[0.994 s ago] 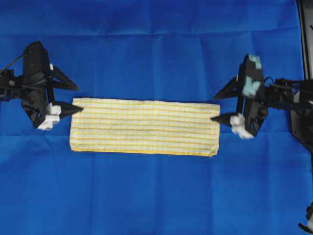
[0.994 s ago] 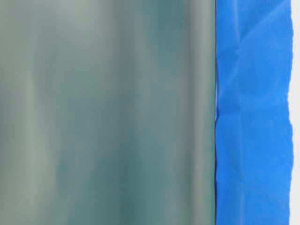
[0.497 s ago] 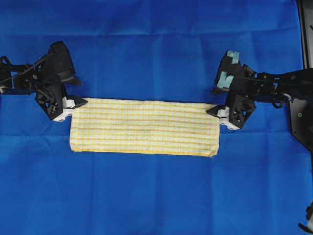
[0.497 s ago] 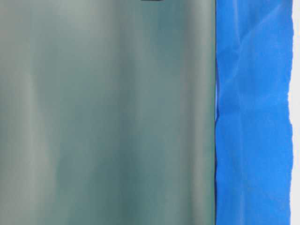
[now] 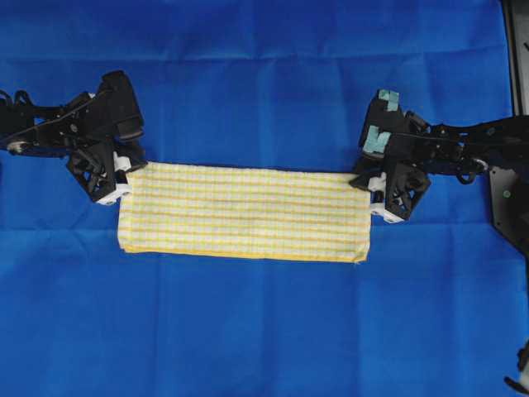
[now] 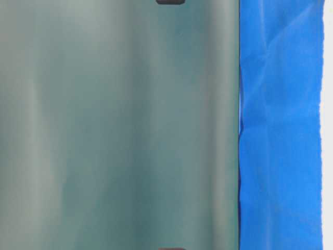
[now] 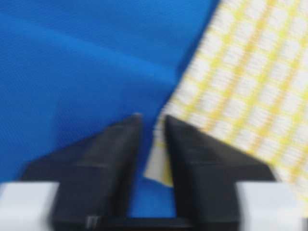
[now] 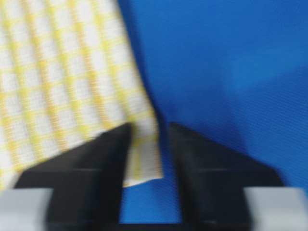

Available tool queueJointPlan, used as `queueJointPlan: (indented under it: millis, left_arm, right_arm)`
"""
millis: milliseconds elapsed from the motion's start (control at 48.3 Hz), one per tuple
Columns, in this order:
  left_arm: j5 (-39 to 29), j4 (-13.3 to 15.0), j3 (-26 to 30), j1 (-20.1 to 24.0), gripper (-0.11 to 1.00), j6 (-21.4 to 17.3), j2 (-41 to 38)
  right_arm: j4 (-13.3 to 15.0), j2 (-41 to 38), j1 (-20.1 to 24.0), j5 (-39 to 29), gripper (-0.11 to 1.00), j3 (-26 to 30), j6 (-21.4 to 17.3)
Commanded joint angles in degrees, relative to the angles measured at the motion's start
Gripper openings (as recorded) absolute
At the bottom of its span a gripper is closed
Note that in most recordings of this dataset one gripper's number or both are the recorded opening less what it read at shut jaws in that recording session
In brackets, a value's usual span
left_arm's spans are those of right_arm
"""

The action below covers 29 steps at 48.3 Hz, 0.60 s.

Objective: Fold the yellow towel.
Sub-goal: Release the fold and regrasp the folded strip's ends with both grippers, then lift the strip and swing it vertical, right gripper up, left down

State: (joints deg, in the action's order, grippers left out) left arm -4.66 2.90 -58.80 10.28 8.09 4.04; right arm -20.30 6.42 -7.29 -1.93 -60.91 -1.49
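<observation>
Item: yellow towel [image 5: 244, 213], thin cloth w/ fine yellow-and-white check and yellow hem, folded to a long flat strip, lying centre of the blue cloth [image 5: 264, 331] that covers the table. Overhead view shows whole strip plus both arms: left hand [image 5: 124, 169] at the far-left corner, right hand [image 5: 370, 180] at the far-right corner; finger gaps not readable from there. Left wrist view alone shows the black wedge fingers [image 7: 110, 149] nearly closed w/ the towel corner [image 7: 231, 82] between the tips, narrow gap left; pinched or just straddled, can't tell. Right wrist view: same arrangement, corner [image 8: 62, 82] lies between the fingers [image 8: 96, 159], slightly wider gap, grip likewise unclear. Table-level view shows no towel, only small dark bits of the hands at the top and bottom edges: blurred grey-green panel [image 6: 119, 125] fills most, creased blue fabric beside it on the right. Blue cloth: plain, matte, faint fold creases.
</observation>
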Motion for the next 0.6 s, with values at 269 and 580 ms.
queueJointPlan:
  millis: [269, 580]
  left_arm:
    - [-10.5, -0.3, 4.1, -0.2, 0.01, -1.7, 5.7]
    - [-16.5, -0.2, 6.2, -0.2, 0.01, -1.7, 17.3]
  right_arm:
    - [0.7, 6.9, -0.9, -3.2, 0.02, 0.7, 1.1]
    - [3.7, 19.1, -4.2, -10.8, 0.02, 2.5, 0.9]
